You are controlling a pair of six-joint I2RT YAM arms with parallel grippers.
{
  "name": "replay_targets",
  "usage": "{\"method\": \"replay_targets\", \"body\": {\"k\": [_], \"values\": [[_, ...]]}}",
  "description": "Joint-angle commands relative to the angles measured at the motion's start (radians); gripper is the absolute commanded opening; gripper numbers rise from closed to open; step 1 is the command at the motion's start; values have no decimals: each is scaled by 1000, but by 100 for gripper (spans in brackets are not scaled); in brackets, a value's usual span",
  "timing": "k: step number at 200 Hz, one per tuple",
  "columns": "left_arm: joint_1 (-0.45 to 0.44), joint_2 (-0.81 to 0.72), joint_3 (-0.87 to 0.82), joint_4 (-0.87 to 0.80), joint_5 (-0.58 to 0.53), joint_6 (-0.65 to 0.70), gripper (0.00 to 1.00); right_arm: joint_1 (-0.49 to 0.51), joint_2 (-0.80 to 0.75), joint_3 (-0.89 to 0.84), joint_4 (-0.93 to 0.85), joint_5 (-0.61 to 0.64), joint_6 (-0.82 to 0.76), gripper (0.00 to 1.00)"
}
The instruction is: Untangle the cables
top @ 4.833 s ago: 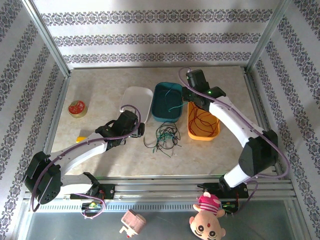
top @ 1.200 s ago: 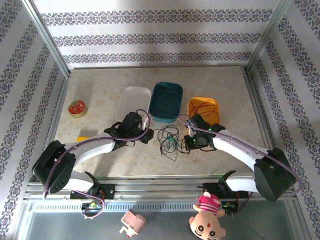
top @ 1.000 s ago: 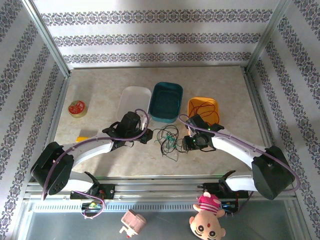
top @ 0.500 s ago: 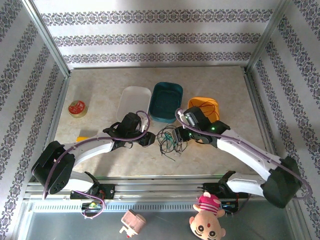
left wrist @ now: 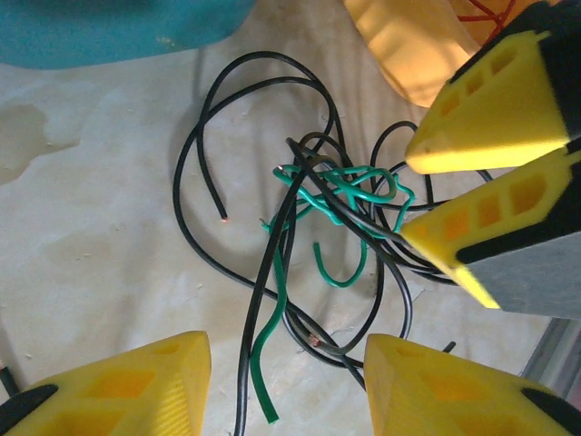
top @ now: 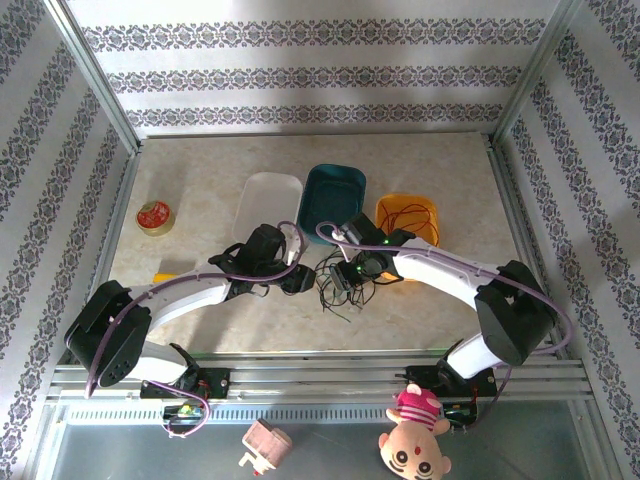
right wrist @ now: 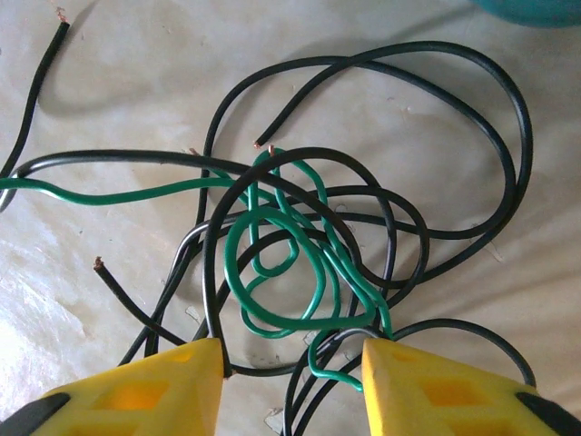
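Straddling the black-and-green tangle (left wrist: 336,195) toward the front-middle of the bench (top: 200,170), left gripper (left wrist: 283,350) and right gripper (right wrist: 290,350) both hang with jaws apart, gripping nothing. Picking a strand seems the step; next, close on one green loop (right wrist: 272,272) and draw it free. Beyond, a red cable (top: 405,218) lies in the orange bin (top: 420,200).
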Motion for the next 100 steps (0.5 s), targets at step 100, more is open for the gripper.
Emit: {"method": "replay_targets", "body": {"k": [100], "values": [[-36, 125, 112, -34, 47, 94, 52, -8, 108, 84, 81, -12, -30, 10]]}}
